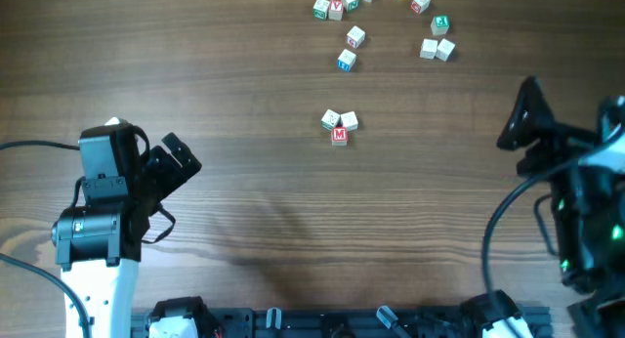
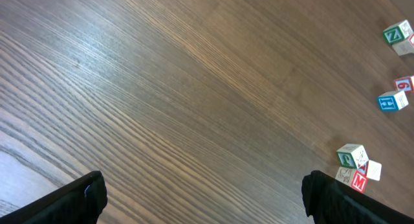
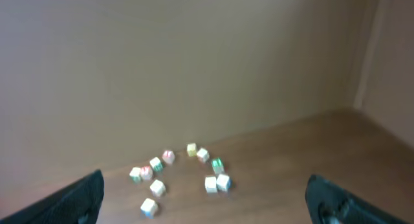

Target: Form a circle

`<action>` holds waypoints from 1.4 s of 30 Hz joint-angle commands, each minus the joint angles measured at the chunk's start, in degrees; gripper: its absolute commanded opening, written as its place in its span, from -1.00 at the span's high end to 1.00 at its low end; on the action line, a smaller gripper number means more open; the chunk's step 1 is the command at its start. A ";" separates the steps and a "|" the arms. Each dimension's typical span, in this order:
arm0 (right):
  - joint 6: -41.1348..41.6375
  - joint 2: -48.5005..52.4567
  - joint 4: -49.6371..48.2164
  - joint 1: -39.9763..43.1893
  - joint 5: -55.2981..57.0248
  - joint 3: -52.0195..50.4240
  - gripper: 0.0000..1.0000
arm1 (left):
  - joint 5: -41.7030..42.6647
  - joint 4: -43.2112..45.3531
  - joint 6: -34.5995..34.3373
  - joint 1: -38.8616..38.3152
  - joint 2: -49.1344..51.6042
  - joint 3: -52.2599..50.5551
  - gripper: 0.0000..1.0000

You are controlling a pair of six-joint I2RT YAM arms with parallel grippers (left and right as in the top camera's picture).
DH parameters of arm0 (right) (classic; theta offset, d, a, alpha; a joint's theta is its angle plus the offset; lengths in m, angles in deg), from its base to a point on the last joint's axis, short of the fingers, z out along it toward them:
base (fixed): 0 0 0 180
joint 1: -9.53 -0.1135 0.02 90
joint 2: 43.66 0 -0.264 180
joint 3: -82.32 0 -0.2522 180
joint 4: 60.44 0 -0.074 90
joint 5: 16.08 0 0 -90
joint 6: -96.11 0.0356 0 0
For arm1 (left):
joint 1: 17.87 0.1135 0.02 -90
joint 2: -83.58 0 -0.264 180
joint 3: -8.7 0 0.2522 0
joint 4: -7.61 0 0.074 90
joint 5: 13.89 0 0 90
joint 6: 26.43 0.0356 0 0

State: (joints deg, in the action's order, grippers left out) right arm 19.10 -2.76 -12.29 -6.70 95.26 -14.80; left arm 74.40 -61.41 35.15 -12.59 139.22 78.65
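The circle [image 1: 339, 125] is a tight group of three tiny whitish letter cubes at mid-table, the front one bearing a red M. The left wrist view shows the circle [image 2: 357, 167] just beyond my right-hand finger. My left gripper [image 1: 184, 158] hovers open at the left, well short of the group, with nothing between its fingers [image 2: 87, 195]. Far to the group's right, my right gripper [image 1: 518, 113] is open and empty. The right wrist view shows the right gripper [image 3: 204, 201] with its jaws wide apart; the group is out of that view.
Several loose letter cubes [image 1: 354, 36] lie scattered in an open arc at the table's far edge, also seen blurred ahead of the right gripper as small cubes [image 3: 217, 182]. A blue-lettered cube [image 2: 392, 101] lies beyond the group. The arm bases line the near edge.
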 commanded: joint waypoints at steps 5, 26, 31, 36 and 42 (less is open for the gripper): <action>-6.40 -23.71 -29.24 16.46 -29.31 -35.01 -1.00 | -0.74 0.11 -0.37 0.31 0.04 -0.15 -1.00; 6.14 -40.72 -34.67 24.85 -19.52 -68.83 -1.00 | -0.74 0.11 -0.37 0.31 0.04 -0.15 -1.00; 5.18 -40.63 -34.95 25.09 -20.04 -68.83 -1.00 | -0.74 0.11 -0.37 0.31 0.04 -0.15 -1.00; 5.20 -40.63 -34.93 25.09 -20.04 -68.83 -0.99 | -0.74 0.11 -0.37 0.31 0.04 -0.15 -1.00; 5.22 -40.63 -34.93 25.09 -20.04 -68.83 -0.99 | -0.74 0.11 -0.37 0.31 0.04 -0.15 -1.00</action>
State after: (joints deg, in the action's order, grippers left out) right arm 24.92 -42.67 -47.04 18.00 74.19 -83.56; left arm 74.37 -61.43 35.15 -12.59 139.26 78.65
